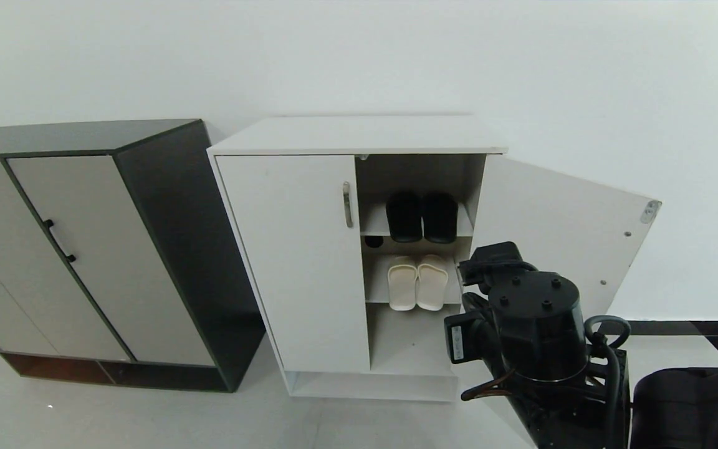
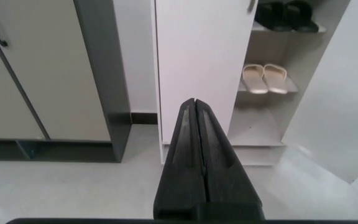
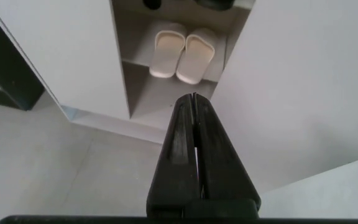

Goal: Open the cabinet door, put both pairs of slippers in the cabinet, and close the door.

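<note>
Cabinet shelves with white slippers, black slippers lengthwise front-to-back

My head looks down at the cabinet from farther back, while both wrists face its open side, seemingly closer, all sharing the cream slippers.

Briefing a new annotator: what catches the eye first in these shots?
The white cabinet stands against the wall with its right door wide open. Inside, the black slippers sit on the upper shelf and the cream slippers on the shelf below. The left gripper and right gripper are both shut and empty, pointing toward the cabinet.
</note>
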Robot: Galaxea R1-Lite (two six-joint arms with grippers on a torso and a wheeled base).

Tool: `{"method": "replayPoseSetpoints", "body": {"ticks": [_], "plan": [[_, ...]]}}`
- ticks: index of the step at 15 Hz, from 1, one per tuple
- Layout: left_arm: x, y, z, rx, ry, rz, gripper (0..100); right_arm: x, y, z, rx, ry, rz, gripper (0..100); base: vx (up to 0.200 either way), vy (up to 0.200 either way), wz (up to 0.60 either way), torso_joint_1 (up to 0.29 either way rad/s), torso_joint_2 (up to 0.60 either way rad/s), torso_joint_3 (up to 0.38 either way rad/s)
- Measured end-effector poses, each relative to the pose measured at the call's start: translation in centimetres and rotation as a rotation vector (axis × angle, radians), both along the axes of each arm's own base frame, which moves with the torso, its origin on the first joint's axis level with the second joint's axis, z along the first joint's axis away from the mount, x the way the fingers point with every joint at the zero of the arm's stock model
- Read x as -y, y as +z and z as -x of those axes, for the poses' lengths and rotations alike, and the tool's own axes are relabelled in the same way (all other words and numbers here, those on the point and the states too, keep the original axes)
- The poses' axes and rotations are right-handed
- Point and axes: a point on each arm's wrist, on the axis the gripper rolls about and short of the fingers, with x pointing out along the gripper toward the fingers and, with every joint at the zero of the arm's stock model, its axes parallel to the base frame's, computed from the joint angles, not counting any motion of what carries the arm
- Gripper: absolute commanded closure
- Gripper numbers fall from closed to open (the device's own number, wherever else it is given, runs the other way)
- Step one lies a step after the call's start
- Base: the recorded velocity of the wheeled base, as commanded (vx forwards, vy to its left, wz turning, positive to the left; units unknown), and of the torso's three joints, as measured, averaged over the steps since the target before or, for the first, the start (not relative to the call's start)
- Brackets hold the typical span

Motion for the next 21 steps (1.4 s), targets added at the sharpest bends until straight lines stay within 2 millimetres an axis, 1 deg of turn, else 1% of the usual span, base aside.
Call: {"method": "replayPoseSetpoints", "body": {"ticks": [10, 15, 21], "plan": [[0.00, 0.01, 0.00, 0.000, 0.000, 0.000, 100, 0.08, -0.03, -0.13, -0.001, -0.004, 0.002, 100, 0.000, 0.000, 0.00, 0.182, -0.50, -0.312], [0.00, 0.01, 0.00, 0.000, 0.000, 0.000, 100, 0.12, -0.07, -0.14, -0.002, -0.005, 0.003, 100, 0.000, 0.000, 0.00, 0.236, -0.54, -0.314], [0.00, 0.01, 0.00, 0.000, 0.000, 0.000, 100, 0.66, -0.32, -0.64, -0.008, -0.027, 0.011, 100, 0.000, 0.000, 0.00, 0.261, -0.58, -0.322]]}}
